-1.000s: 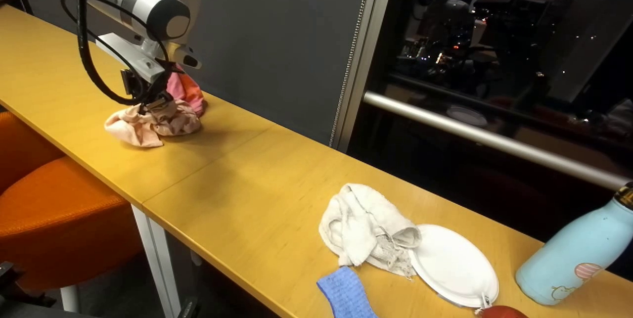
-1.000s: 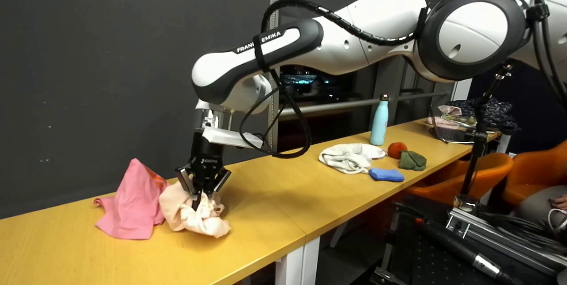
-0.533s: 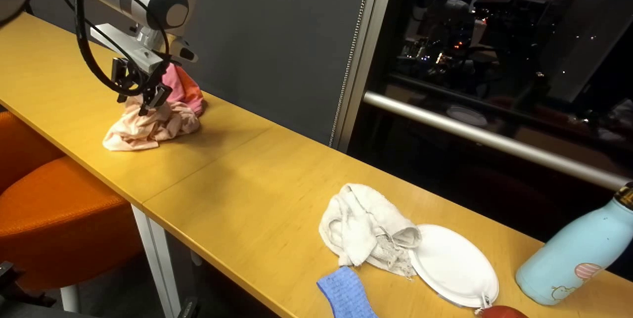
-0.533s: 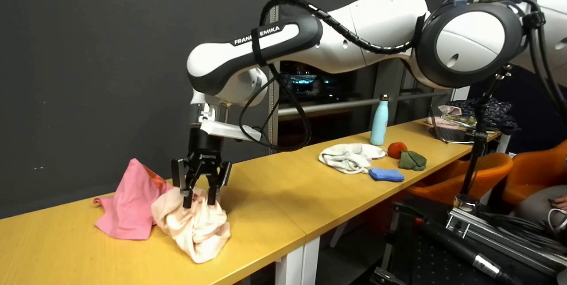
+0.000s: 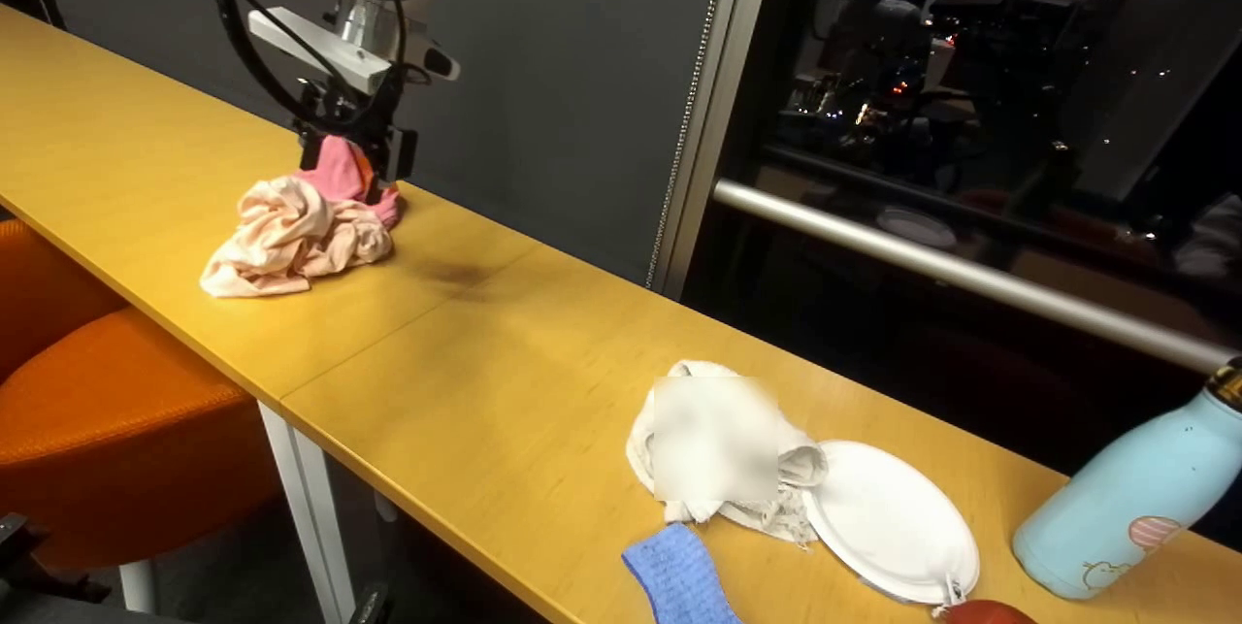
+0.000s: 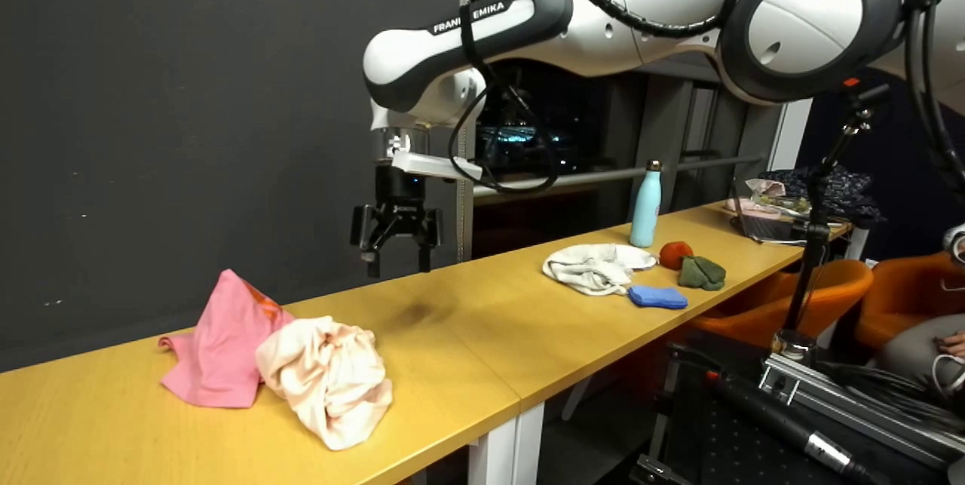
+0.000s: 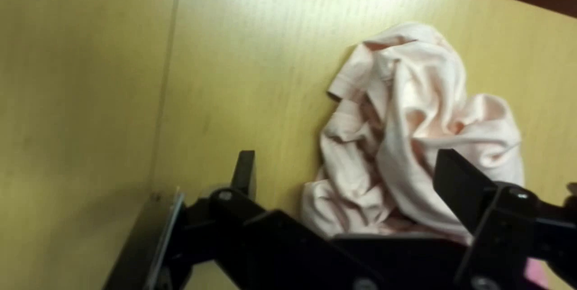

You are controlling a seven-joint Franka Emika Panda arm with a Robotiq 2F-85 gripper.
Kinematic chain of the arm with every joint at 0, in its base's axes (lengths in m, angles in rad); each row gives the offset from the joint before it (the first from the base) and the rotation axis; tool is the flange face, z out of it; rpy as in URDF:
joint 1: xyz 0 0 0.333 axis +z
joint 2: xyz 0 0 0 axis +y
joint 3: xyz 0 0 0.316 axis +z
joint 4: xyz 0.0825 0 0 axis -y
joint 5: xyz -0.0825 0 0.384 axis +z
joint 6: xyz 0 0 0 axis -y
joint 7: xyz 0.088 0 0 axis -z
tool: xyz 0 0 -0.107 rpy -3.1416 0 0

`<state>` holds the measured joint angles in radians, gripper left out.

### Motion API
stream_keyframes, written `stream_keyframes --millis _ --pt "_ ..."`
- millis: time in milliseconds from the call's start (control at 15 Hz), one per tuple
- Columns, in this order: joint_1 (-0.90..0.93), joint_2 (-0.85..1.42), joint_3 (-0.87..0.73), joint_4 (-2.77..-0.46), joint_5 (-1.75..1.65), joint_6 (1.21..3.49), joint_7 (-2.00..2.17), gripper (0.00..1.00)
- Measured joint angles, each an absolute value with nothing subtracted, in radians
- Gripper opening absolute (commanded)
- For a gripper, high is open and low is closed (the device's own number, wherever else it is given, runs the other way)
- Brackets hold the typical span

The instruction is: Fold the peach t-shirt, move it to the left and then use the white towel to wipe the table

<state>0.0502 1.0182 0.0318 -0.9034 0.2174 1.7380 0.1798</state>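
Observation:
The peach t-shirt [image 6: 332,379] lies in a crumpled heap on the table, folds bunched up; it also shows in an exterior view [image 5: 286,236] and in the wrist view [image 7: 419,100]. Above the table, up and to the right of that heap in an exterior view, hangs my gripper [image 6: 399,266]. Its fingers are spread wide with nothing between them. In the wrist view one finger [image 7: 462,186] overlaps the cloth below, the other shows over bare wood. The white towel [image 6: 592,270] sits loosely rumpled farther along the table, partly blurred in an exterior view [image 5: 718,517].
A pink and orange cloth [image 6: 226,349] stands peaked against the peach heap. Around the towel are a white plate [image 5: 893,522], a blue cloth [image 5: 679,571], a light-blue bottle [image 5: 1130,483], a red-orange round object [image 6: 675,255] and a green cloth [image 6: 703,274]. A dark wall backs the table.
A second ago my jaws were closed in the peach shirt. They have opened and let it go, and the shirt's front has spread. My gripper has risen away from it toward the towel's side.

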Motion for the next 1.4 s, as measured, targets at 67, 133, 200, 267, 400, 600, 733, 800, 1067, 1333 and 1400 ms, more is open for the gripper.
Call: stream_keyframes --millis 67,133,200,267,400,600,733,800,1067,1333,1400 --pt "0.035 0.986 0.007 -0.939 0.204 1.738 0.180 1.00" --pt "0.021 0.953 -0.018 -0.978 0.189 1.739 0.180 1.00" --pt "0.009 0.918 -0.045 -1.022 0.172 1.744 0.182 1.00" --pt "-0.001 0.884 -0.072 -1.067 0.157 1.749 0.184 1.00" --pt "-0.023 0.818 -0.118 -1.165 0.106 1.776 0.196 1.00" --pt "-0.047 0.748 -0.183 -1.321 0.023 1.930 0.233 1.00" --pt "-0.057 0.713 -0.228 -1.430 -0.025 2.059 0.282 1.00" --pt "-0.060 0.699 -0.254 -1.488 -0.048 2.125 0.315 1.00" --pt "-0.060 0.651 -0.355 -1.715 -0.137 2.372 0.478 1.00" --pt "-0.046 0.594 -0.457 -1.948 -0.202 2.568 0.609 1.00" --pt "-0.040 0.581 -0.481 -2.008 -0.215 2.618 0.637 1.00"
